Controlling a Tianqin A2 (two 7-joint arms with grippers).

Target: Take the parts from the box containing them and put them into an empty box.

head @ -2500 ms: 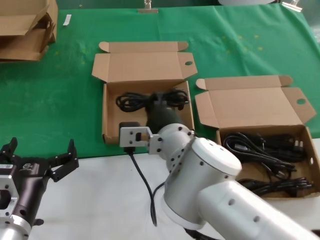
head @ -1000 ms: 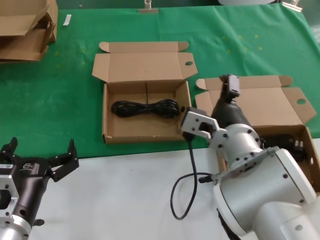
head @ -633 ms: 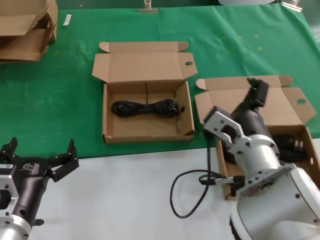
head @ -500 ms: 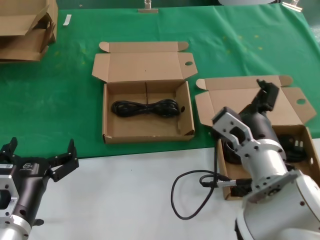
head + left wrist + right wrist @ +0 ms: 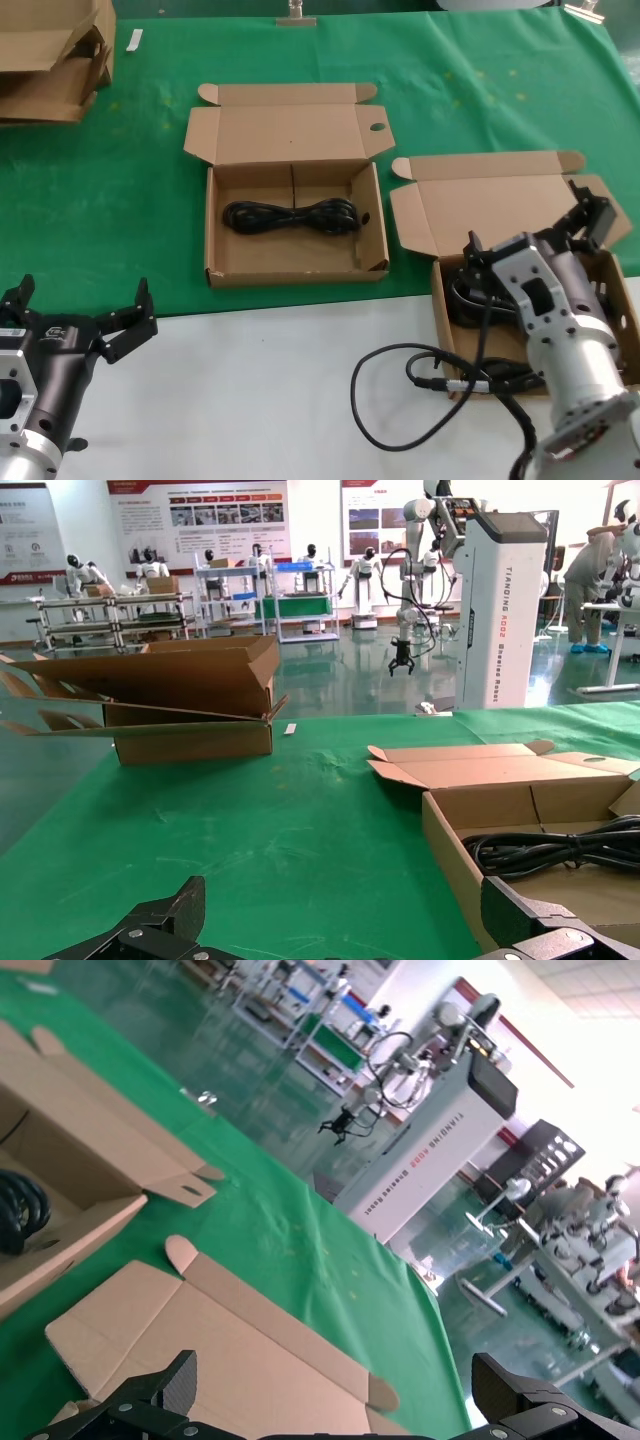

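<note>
The box (image 5: 437, 300) at the right holds several black cables (image 5: 478, 292), partly hidden by my right arm. The box with a hole in its side wall (image 5: 290, 272) at the middle holds one coiled black cable (image 5: 290, 215). My right gripper (image 5: 530, 232) is open and empty above the right box, by its raised lid (image 5: 200, 1340); in the right wrist view (image 5: 335, 1385) nothing lies between the fingers. My left gripper (image 5: 85, 300) is open and empty, parked over the white front edge at the left. The left wrist view (image 5: 345, 910) shows the middle box (image 5: 445, 850) and its cable (image 5: 560, 845).
A stack of open cartons (image 5: 55, 55) lies at the far left; it also shows in the left wrist view (image 5: 190, 695). My right arm's own black cord (image 5: 400, 400) loops over the white table strip (image 5: 250, 380). Green cloth (image 5: 120, 200) covers the rest.
My right arm has swung from over the middle box to the right, over the box of cables. One coiled cable now lies uncovered in the middle box. The left arm has not moved.
</note>
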